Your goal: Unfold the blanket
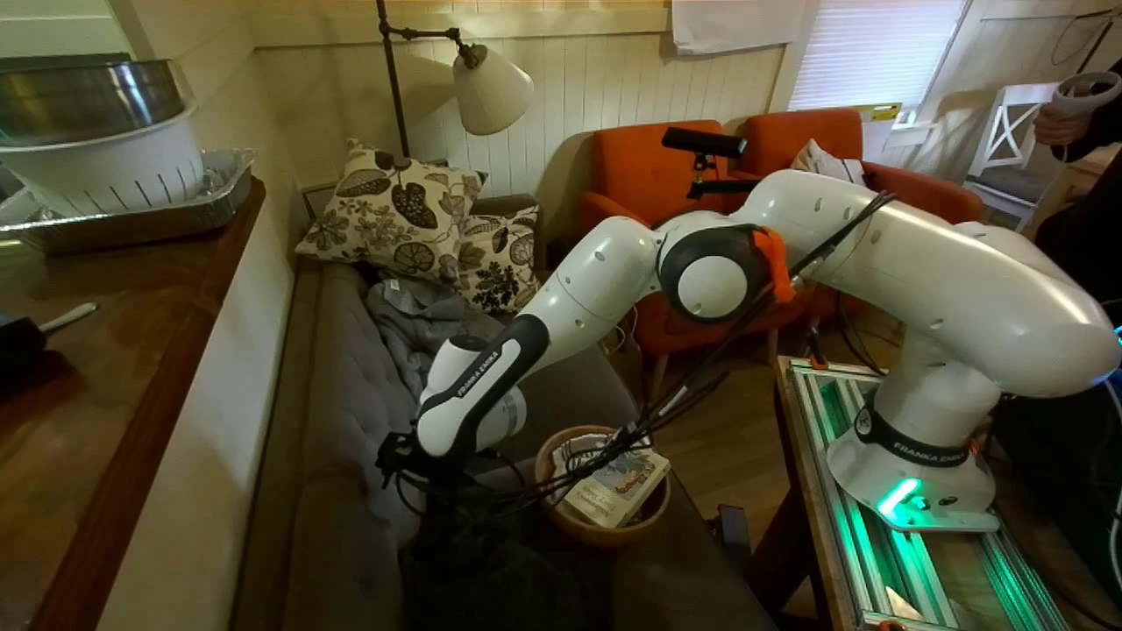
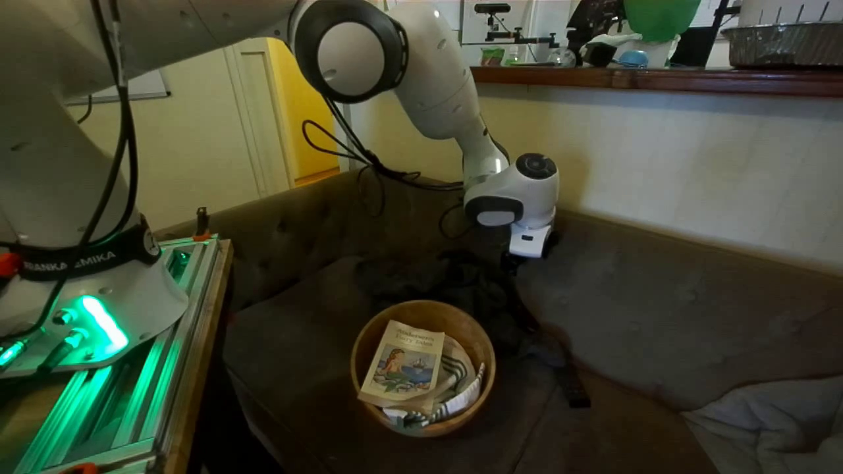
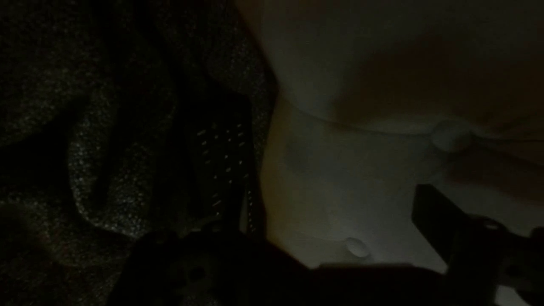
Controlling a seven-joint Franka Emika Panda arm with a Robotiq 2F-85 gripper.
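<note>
1. Blanket (image 2: 421, 276): near-black cloth in a rumpled heap on the sofa (image 2: 290, 349) seat, between the round basket (image 2: 454, 319) and the backrest (image 2: 658, 296). Seen in both exterior views; dark on dark, full outline hard to trace.
2. Wrist view: deep folds and a loose ripple on the cloth side, tufted backrest on the other. No flat, spread stretch visible.
3. Tool (image 3: 331, 199): wide, fingers (image 3: 437, 223) well apart, backrest showing through the gap. Holds nothing. Hangs by the heap's backrest side; contact with the cloth can't be told in this gloom.
4. Remote control (image 3: 225, 148) lies along the folds near the backrest; atop the cloth or tucked beside it, can't tell. One finger overlaps it in the wrist view.
5. Done so far, my reading: little or nothing of the unfolding itself. Arm (image 1: 605, 272) reaches to the heap, which looks like preparation for a grasp.
6. Left to do: pinch an edge or fold, lift, draw it out, lay it open; likely several regrasps for cloth this large.
7. Room is tight: basket, with its book (image 2: 405, 365), sits just beside the heap and probably limits spreading that way.
</note>
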